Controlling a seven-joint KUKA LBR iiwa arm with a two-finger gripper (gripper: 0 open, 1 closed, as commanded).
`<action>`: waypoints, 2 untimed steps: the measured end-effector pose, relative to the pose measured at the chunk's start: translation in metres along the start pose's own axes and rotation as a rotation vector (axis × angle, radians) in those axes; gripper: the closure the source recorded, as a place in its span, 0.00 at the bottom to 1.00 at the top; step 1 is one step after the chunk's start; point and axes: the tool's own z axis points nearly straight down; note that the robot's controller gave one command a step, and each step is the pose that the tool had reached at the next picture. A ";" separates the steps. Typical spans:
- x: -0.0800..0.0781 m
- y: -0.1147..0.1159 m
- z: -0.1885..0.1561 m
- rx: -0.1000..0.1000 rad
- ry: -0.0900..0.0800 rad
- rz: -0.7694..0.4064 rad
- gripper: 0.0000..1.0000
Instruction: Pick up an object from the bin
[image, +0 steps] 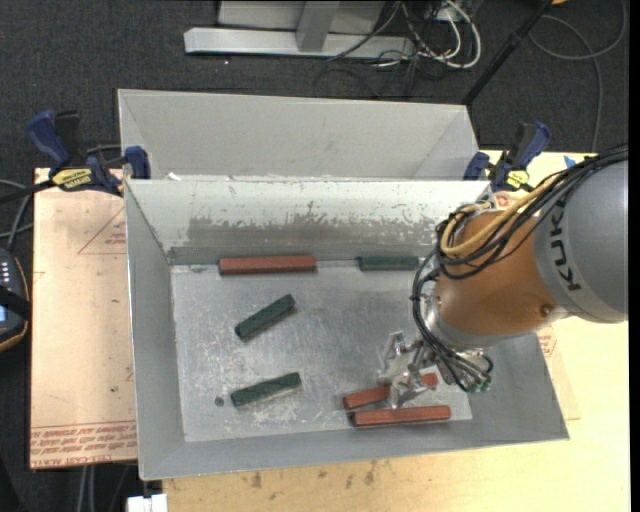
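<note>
A grey metal bin (150, 330) stands on a light wooden board, its scratched bottom holding a few loose bars. At the lower right of the frame the gripper (405, 378) is down over the middle of a tilted red bar (365, 398). The bar's left end shows clearly and a small red bit shows on the gripper's right side. The metal parts and cables crowd together there, so I cannot tell whether the gripper is spread or closed, nor whether it touches the bar. Just below lies a second red bar (400, 416), nearly level, close against the tilted one. The arm (500, 290), with its orange cover and looped cables, comes in from the right and hides the bin floor beneath it. Well to the left are a lower green bar (265, 390) and a slanted green bar (265, 317). Along the back wall lie a long red bar (267, 264) and a short green bar (388, 263), its right end hidden behind the arm.
</note>
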 end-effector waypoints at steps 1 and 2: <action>0.012 0.004 -0.081 -0.001 0.004 -0.029 0.00; 0.013 0.004 -0.082 -0.001 0.003 -0.028 0.00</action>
